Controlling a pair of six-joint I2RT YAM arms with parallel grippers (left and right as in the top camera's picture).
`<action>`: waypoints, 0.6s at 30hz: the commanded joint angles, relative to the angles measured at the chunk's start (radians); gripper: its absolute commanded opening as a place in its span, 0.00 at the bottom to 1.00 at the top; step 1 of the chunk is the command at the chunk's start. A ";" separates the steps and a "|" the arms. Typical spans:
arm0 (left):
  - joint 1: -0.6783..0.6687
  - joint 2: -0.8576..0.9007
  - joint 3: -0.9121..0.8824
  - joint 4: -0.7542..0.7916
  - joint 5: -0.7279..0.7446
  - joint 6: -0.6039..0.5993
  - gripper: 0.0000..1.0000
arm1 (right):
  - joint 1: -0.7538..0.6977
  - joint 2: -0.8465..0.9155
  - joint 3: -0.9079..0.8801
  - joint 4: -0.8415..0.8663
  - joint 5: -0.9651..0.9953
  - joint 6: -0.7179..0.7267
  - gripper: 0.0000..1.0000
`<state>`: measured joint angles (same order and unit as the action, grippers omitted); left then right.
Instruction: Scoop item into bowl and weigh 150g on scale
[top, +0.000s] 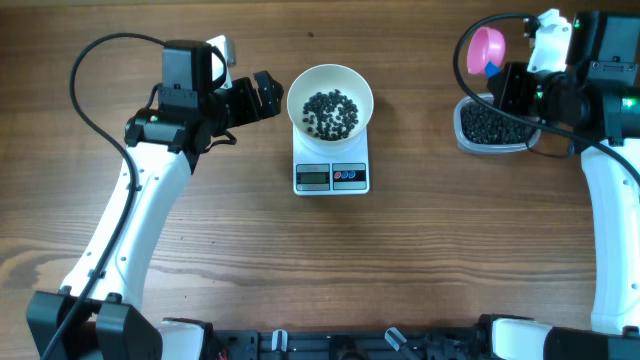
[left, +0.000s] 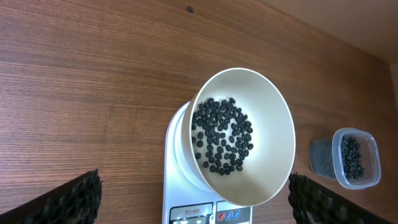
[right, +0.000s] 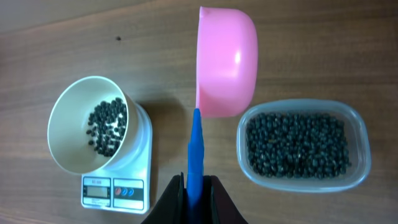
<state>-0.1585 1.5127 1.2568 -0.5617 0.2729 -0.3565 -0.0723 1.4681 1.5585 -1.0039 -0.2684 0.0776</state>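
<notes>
Open left claw by the scale, right claw gripping a scoop over the table

The left claw (top: 266, 97) hangs spread wide and holds nothing, just left of the white bowl (top: 352, 80). The bowl sits on the small white scale (top: 331, 177) near the middle of the table (top: 450, 260), with a loose layer of black beans (top: 330, 112) across its bottom. Well to the right, the right claw (right: 194, 190) is clamped tight on the blue handle of a pink scoop (right: 227, 62), whose cup is turned on its side just beside a clear plastic tub (right: 364, 155). The tub rests on the table and holds many more of the black beans.
</notes>
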 joint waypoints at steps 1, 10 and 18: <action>0.003 0.008 0.006 0.000 -0.013 0.005 1.00 | -0.001 0.009 -0.009 -0.031 0.009 -0.035 0.04; 0.003 0.008 0.006 -0.008 -0.012 0.005 1.00 | -0.001 0.009 -0.009 -0.102 0.004 -0.051 0.04; 0.002 0.008 0.006 -0.026 0.135 0.005 0.52 | -0.001 0.009 -0.009 -0.104 0.005 -0.059 0.04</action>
<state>-0.1585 1.5127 1.2568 -0.5812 0.3305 -0.3607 -0.0723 1.4681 1.5585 -1.1076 -0.2684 0.0357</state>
